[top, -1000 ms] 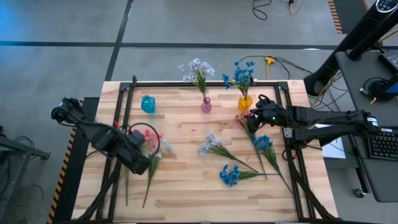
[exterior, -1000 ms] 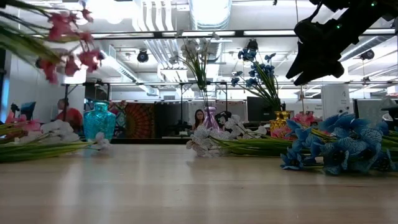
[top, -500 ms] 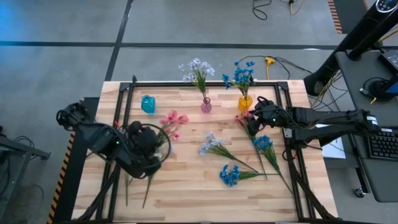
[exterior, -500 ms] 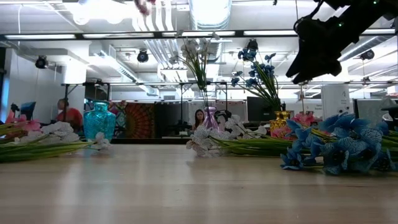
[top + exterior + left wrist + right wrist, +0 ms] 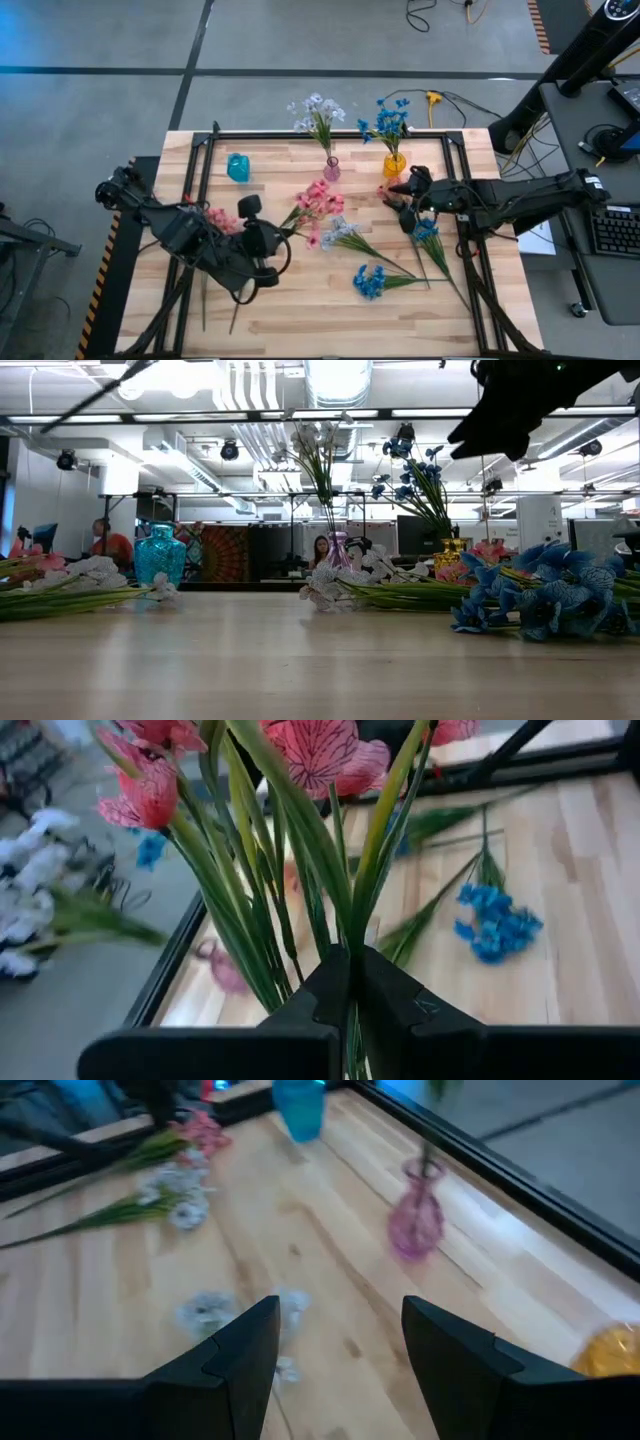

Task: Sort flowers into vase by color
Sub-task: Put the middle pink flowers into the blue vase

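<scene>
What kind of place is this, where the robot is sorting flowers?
Probably an open-plan robotics lab or workshop. The wooden table stands on a grey concrete floor with loose cables. The low view shows exposed ceiling ducts, and a desk with a keyboard stands beside the table.

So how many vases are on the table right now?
3, all along the far edge: a teal vase standing empty, a pink vase holding pale flowers, and a yellow vase holding blue flowers. None looks hidden.

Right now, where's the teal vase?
In the high view the teal vase stands empty near the table's far-left edge, left of the pink vase holding the pale spray; the lifted pink flowers sit between them, nearer the camera.
</scene>
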